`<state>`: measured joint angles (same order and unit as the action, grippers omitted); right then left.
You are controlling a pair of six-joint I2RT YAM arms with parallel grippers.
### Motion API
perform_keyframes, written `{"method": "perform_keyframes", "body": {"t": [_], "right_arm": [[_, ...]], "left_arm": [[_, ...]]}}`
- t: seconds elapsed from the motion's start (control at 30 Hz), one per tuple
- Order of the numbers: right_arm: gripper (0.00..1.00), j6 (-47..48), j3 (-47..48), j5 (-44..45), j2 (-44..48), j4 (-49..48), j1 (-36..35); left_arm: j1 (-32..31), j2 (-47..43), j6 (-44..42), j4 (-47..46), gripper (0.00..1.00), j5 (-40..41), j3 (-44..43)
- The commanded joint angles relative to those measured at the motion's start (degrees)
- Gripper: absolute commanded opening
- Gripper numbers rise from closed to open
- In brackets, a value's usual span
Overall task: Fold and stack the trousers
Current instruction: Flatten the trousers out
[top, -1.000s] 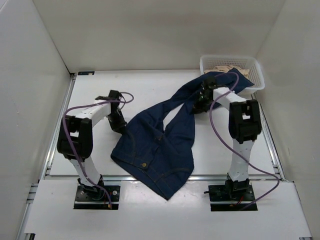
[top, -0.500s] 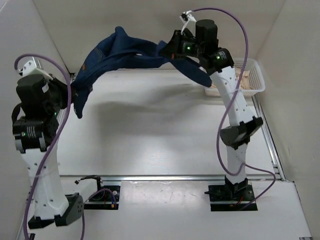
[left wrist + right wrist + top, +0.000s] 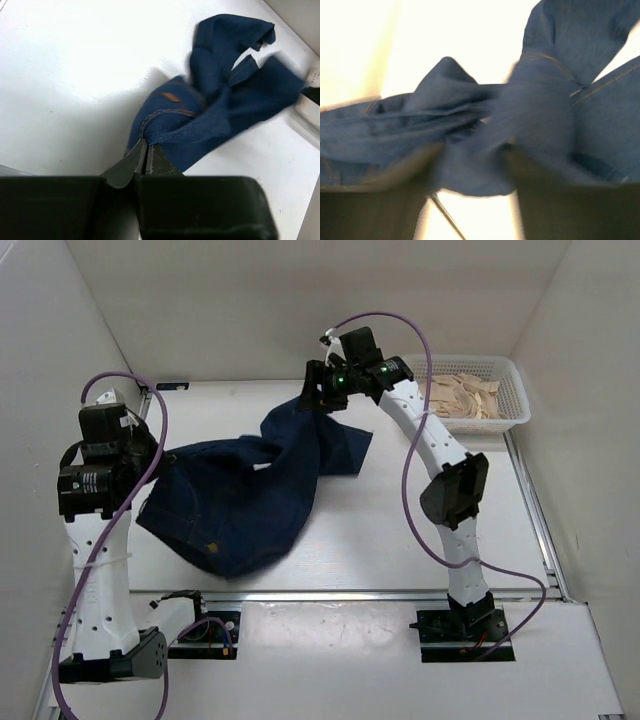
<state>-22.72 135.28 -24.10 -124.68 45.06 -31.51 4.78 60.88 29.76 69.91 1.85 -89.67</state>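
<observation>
Left gripper (image 3: pixel 145 148), 9 o'clock, is pinching the long dark navy denim jeans (image 3: pixel 250 490) by an edge | right gripper (image 3: pixel 312 392), 12 o'clock, is touching them; grip blurred, cannot tell

Top view bright, even, light from overhead; faint shadow under the jeans (image 3: pixel 230 510) on the table (image 3: pixel 400 525); left wrist cam has hard white glare on the table, far end of cloth smeared; right wrist cam blown out behind, mid cloth and fingers motion-blurred, nr edge dark.
</observation>
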Motion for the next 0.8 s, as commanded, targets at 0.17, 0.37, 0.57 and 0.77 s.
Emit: {"method": "perform_keyframes", "body": {"t": [0.17, 0.37, 0.57, 0.77], "right_arm": [[0.99, -2.2, -0.3, 13.6, 6.0, 3.0, 4.0], [0.07, -3.6, -30.9, 19.9, 24.3, -7.0, 10.8], [0.00, 1.0, -31.2, 21.3, 21.3, -4.0, 13.8], [0.00, -0.9, -28.0, 15.2, 17.2, -5.2, 14.3]], "left_arm": [[0.3, -2.3, -1.1, -1.4, 0.11, -5.4, -2.9], [0.3, -1.8, -0.6, -4.5, 0.11, -9.0, 3.7], [-2.8, 0.4, 1.4, -7.4, 0.11, -9.6, 5.4], [-5.0, 2.3, 2.0, -7.9, 0.11, -9.4, 5.4]]}}
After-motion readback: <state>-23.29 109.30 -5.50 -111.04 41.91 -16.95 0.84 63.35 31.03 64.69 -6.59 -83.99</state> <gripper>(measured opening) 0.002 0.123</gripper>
